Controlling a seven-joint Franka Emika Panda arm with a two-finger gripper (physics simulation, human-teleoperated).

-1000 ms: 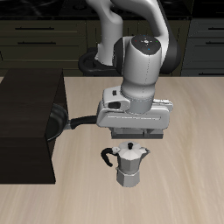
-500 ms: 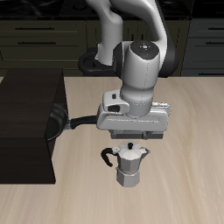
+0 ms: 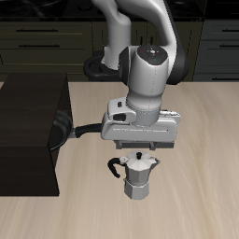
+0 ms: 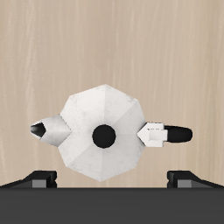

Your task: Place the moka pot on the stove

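**Gripper poised over the moka pot, nothing gripped**

The biggest thing I have on screen is the wooden table (image 3: 201,177), pale planks running across the whole exterior view. Next is the large black box (image 3: 30,135) standing on it, off to one side of my work area. A black frying pan (image 3: 63,131) sits tucked against that box, its handle reaching out toward the arm.

My arm (image 3: 149,70) fills the middle of the exterior view, white and grey, bent down over the table. Behind it I catch only a dark round shape beyond the table's far edge; I cannot tell what it is.

The gripper (image 3: 143,149) hangs directly above the moka pot (image 3: 138,175), not touching it. From the wrist view I see the two fingertips (image 4: 39,178) set wide apart, one to each side, with nothing between them.

The moka pot stands upright on bare table, nearer the front edge than the box's back end and well apart from the box. In the wrist view its faceted silver lid shows as an octagon with the black lid knob (image 4: 103,135) at its middle, the spout on one side and the black handle (image 4: 178,133) opposite.
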